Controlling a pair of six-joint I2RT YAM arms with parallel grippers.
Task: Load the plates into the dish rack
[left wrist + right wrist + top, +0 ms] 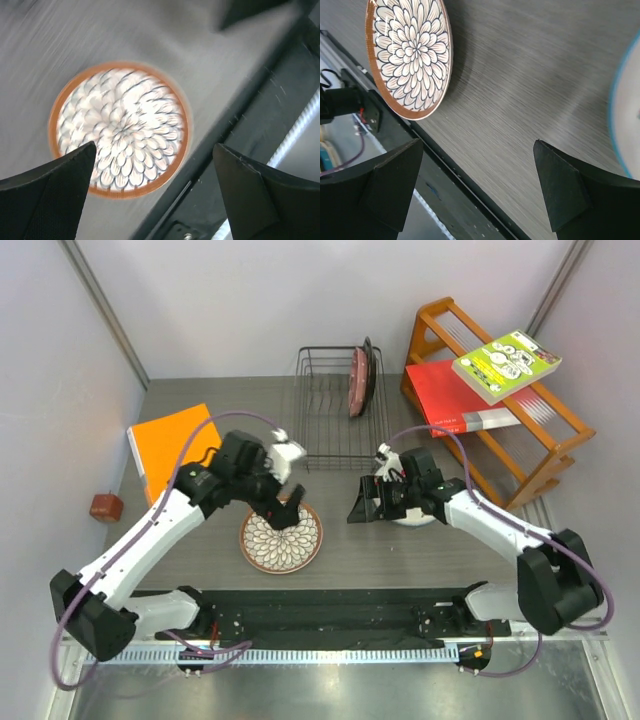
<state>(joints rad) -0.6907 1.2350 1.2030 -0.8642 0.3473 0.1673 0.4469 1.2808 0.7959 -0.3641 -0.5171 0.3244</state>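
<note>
The brown-rimmed petal plate (281,538) lies flat on the table; it also shows in the left wrist view (120,127) and the right wrist view (410,55). My left gripper (283,508) (154,150) hangs open and empty over its far edge. My right gripper (362,504) (477,145) is open and empty above bare table, between the petal plate and a white plate (412,520) (627,115) that my right arm mostly hides. The black wire dish rack (325,415) holds the pink plate (357,382) and the dark-rimmed plate (369,368) upright at its right side.
An orange wooden shelf rack (500,420) with a red book (450,395) and a green book (505,365) stands at the back right. An orange folder (170,445) and a small brown object (105,507) lie at the left. A black strip (330,615) runs along the near edge.
</note>
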